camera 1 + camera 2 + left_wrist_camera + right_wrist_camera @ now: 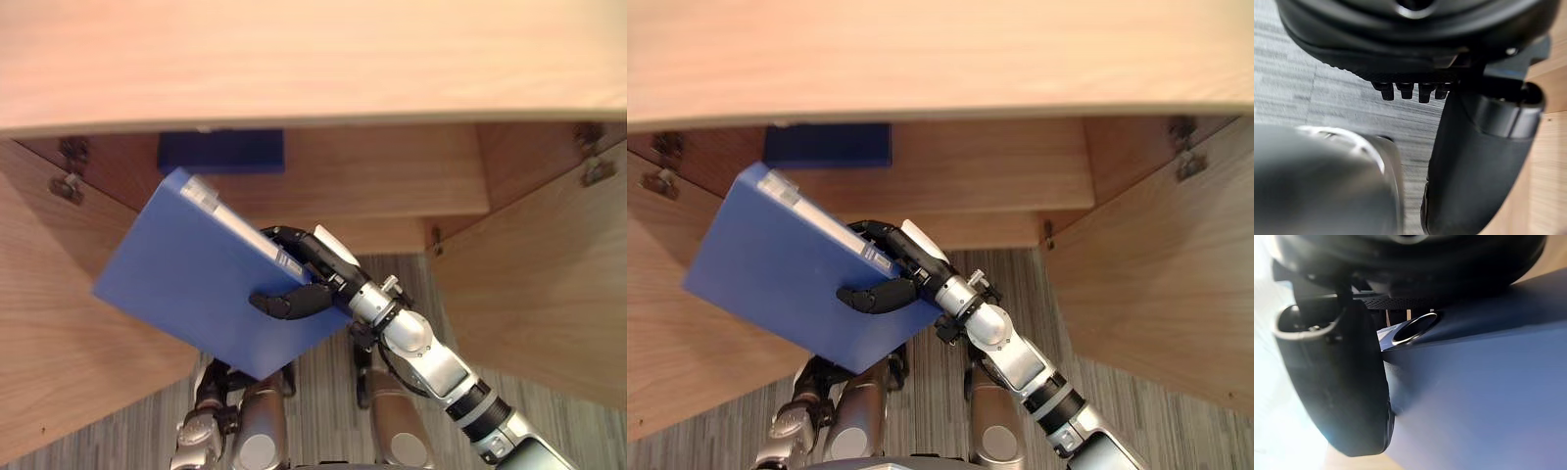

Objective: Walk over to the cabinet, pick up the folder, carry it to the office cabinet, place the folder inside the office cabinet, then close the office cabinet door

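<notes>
My right hand (326, 276) is shut on a blue folder (186, 279), pinching its lower right edge between thumb and fingers. I hold the folder tilted in the air in front of the open wooden office cabinet (313, 59), below its top panel and about level with the inner shelf (392, 186). Up close in the right wrist view, the folder's cover (1488, 396) and its metal finger ring (1413, 329) lie against the thumb (1347, 382). My left hand (209, 384) hangs low beneath the folder with relaxed fingers (1405, 90), holding nothing.
A second, darker blue folder (220, 152) lies on the shelf inside the cabinet at the back left. Both doors stand open: the left door (59, 323) and the right door (549, 294). Grey striped carpet (333, 411) lies between them.
</notes>
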